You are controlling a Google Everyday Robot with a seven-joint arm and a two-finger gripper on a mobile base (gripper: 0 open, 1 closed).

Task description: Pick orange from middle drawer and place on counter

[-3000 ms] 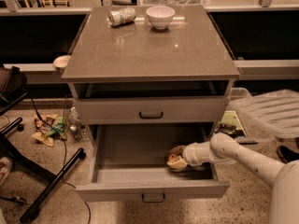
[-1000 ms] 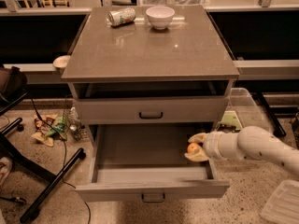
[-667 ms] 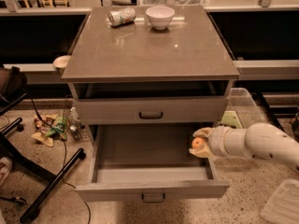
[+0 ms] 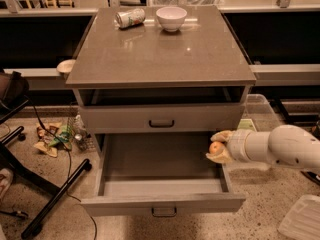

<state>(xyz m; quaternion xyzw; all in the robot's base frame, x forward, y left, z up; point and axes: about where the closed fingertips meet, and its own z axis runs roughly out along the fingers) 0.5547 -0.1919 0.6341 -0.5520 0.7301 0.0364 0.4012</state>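
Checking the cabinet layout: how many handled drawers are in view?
2: the upper drawer, pushed in below the counter, and the middle drawer, pulled open beneath it. The hand holds the orange above the open drawer's right edge. More could lie below the frame.

The counter is flat, shiny and grey-brown. Two things sit on it near the back edge. One is a white bowl standing the right way up. The other is a can lying on its side, just left of the bowl. The gripper is lower down, by the right side of the open middle drawer, holding the orange.
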